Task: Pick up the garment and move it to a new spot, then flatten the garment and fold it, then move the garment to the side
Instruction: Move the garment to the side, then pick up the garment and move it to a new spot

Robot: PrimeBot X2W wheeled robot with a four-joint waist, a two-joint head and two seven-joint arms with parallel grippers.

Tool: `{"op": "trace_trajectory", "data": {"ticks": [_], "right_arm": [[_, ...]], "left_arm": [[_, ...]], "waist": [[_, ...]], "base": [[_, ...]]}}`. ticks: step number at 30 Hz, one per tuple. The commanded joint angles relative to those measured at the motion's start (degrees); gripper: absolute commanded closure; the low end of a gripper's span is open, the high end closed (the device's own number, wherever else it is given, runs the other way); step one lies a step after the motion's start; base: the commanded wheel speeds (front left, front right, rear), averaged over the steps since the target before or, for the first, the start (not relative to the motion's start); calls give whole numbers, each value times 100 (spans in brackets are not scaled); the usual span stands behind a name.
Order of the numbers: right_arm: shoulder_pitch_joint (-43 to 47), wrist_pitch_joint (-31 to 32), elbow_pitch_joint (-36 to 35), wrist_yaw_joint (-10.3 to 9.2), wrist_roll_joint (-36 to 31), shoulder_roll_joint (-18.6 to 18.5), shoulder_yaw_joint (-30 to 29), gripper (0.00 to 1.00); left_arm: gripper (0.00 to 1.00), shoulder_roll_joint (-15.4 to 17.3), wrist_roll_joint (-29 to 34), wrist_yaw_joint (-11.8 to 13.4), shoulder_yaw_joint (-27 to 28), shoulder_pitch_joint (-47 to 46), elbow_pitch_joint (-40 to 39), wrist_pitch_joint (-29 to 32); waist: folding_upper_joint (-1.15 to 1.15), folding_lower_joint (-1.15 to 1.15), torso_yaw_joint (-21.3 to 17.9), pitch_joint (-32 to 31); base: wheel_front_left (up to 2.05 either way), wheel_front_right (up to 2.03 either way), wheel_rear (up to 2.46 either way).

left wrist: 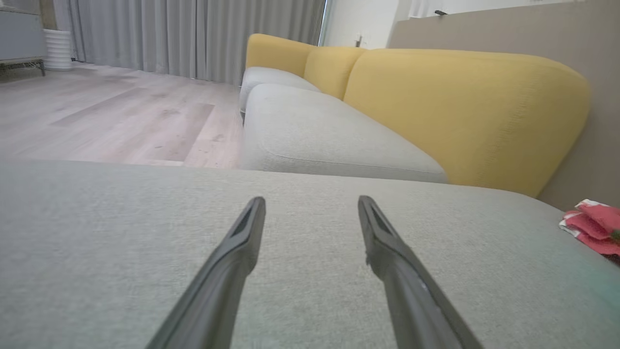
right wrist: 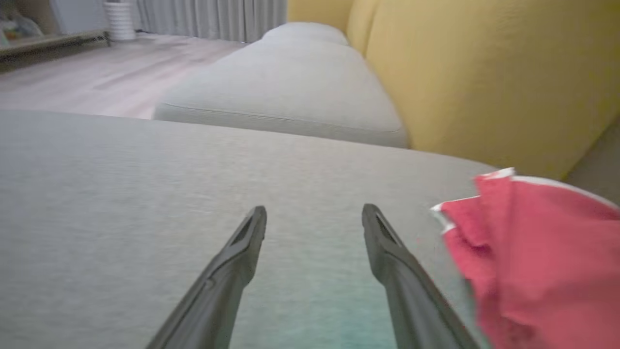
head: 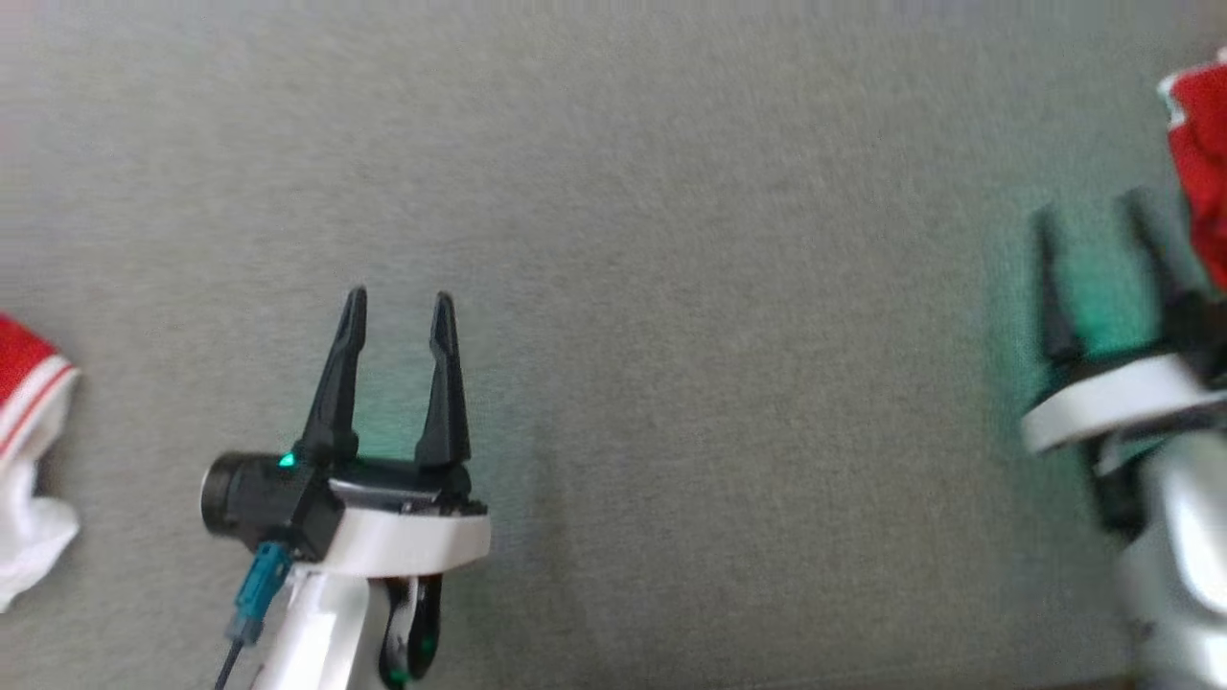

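The red garment (head: 1203,163) lies bunched up just off the outer side of the right gripper (head: 1093,209), beyond its right-hand finger and slightly ahead of the tips. Whether the cloth brushes that finger I cannot tell. Those jaws stand wide apart with nothing between them, so the garment is beside the gap, not in it. It is too crumpled, and too cut off by the edge of the head view, to give a long axis. The right arm is plainly the nearer one. From the left gripper (head: 400,297), the garment sits well off to the right of the jaws, across a bare stretch of grey cushion (head: 671,335). The left jaws are spread wide and empty as well. Another red-and-white cloth (head: 29,460) lies well apart on the left gripper's outer side. Both grippers hang low over the cushion, fingers pointing forward and nearly level with it. To my eye, the right one needs a short sideways shift outward to bring cloth between its fingers
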Motion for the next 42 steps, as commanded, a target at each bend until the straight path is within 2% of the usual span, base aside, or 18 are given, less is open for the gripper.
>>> {"op": "trace_trajectory", "data": {"ticks": [1, 4, 6, 9, 17, 24, 42], "right_arm": [[73, -96, -43, -31, 133, 40, 263, 0], [247, -131, 16, -31, 375, 233, 688, 0], [443, -133, -145, -31, 436, 369, 738, 0], [686, -134, -220, -31, 419, 552, 611, 0], [1507, -136, -718, -31, 220, 1026, 140, 0], [1894, -136, -981, -31, -51, 1120, -124, 0], [2220, -137, -866, -31, 328, 1126, 235, 0]], "left_arm": [[0, 18, -83, 27, 190, 71, -96, -24], [0, 18, -256, 30, 243, 168, -20, -24], [0, 17, -239, 33, 269, 259, 23, -24], [0, 17, -245, 46, 302, 360, 62, -24], [0, 17, 146, 275, 511, 833, 8, -24], [0, 17, 372, 157, 588, 1062, 6, -24], [0, 17, 758, 147, 555, 1168, 470, -24]], "waist": [[0, 1, 296, -446], [0, 1, 447, -783], [0, 1, 541, -999], [0, 1, 624, -1239], [0, 1, 815, -2049], [0, 1, 986, -2318], [0, 1, 1012, -2644]], "base": [[0, 0, 0], [0, 0, 0], [0, 0, 0], [0, 0, 0], [0, 0, 0], [0, 0, 0], [0, 0, 0]]}}
